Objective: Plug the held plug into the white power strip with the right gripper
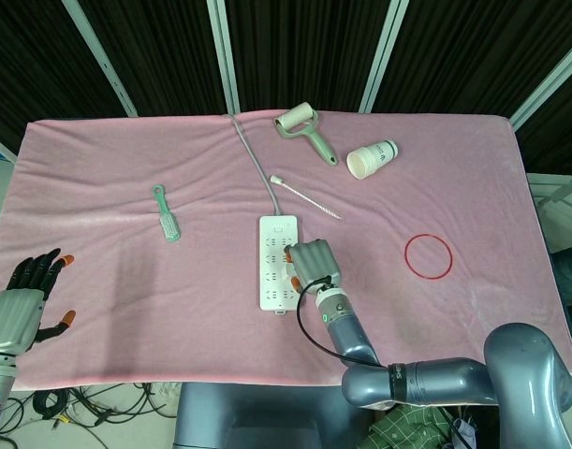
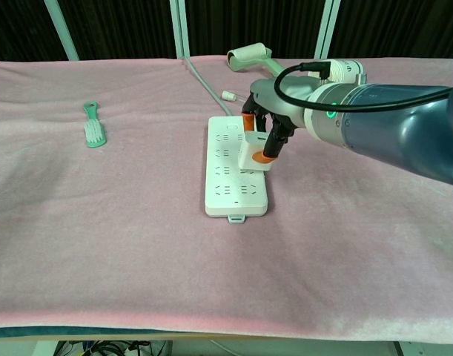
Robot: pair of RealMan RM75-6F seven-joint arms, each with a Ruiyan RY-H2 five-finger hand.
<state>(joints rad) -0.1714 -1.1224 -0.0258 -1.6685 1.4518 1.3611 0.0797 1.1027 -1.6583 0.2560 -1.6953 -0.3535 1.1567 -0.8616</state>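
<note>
The white power strip [image 1: 277,264] [image 2: 232,172] lies lengthwise in the middle of the pink cloth, its grey cord running to the far edge. My right hand [image 1: 312,260] [image 2: 265,130] hovers over the strip's right side and pinches a white plug [image 2: 253,153] between orange-tipped fingers. The plug's lower end sits at the strip's face, over a middle socket row; whether the pins are in cannot be told. My left hand [image 1: 28,299] stays at the near left edge in the head view, fingers spread and holding nothing.
A green brush [image 1: 166,214] [image 2: 94,131] lies to the left. A lint roller [image 1: 302,126] [image 2: 250,58], a white cup [image 1: 372,159] and a thin white stick [image 1: 304,196] are at the back. A red ring [image 1: 428,254] lies to the right.
</note>
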